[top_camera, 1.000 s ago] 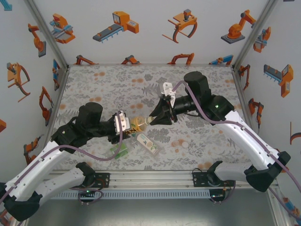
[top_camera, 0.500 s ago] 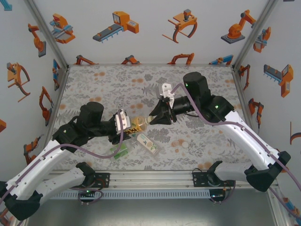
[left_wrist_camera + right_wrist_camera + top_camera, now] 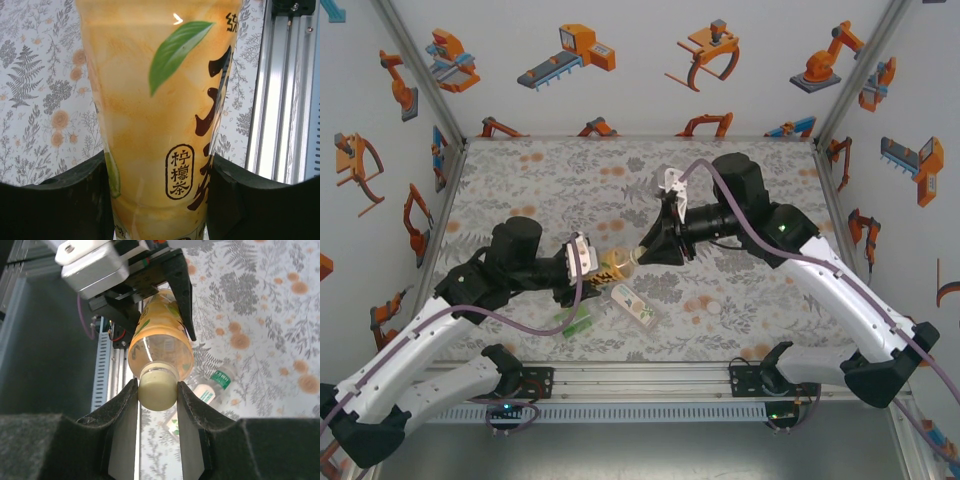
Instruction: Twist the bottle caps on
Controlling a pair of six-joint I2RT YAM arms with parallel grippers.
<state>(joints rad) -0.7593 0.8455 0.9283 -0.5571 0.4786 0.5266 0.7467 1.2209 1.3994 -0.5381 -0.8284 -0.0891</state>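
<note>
I have the amber bottle (image 3: 150,125) pinched in the left gripper (image 3: 594,268). Both fingers (image 3: 65,205) press against its lower body, closed as far as the bottle lets them. In the top view it is held off the table (image 3: 540,180) near the middle, tilted steeply with its neck end up, with its neck pointing between 2 and 3 o'clock.

The right gripper (image 3: 648,250) meets it from that side. In the right wrist view its two pads (image 3: 124,415) are clamped on either side of the pale cap (image 3: 157,388), which sits on the bottle's mouth. I cannot tell how far the cap is threaded.

The white-labelled bottle (image 3: 636,306) lies on its side at 5 o'clock of the held one. The green-labelled bottle (image 3: 578,320) lies at 7 o'clock, near the front rail (image 3: 640,378).
</note>
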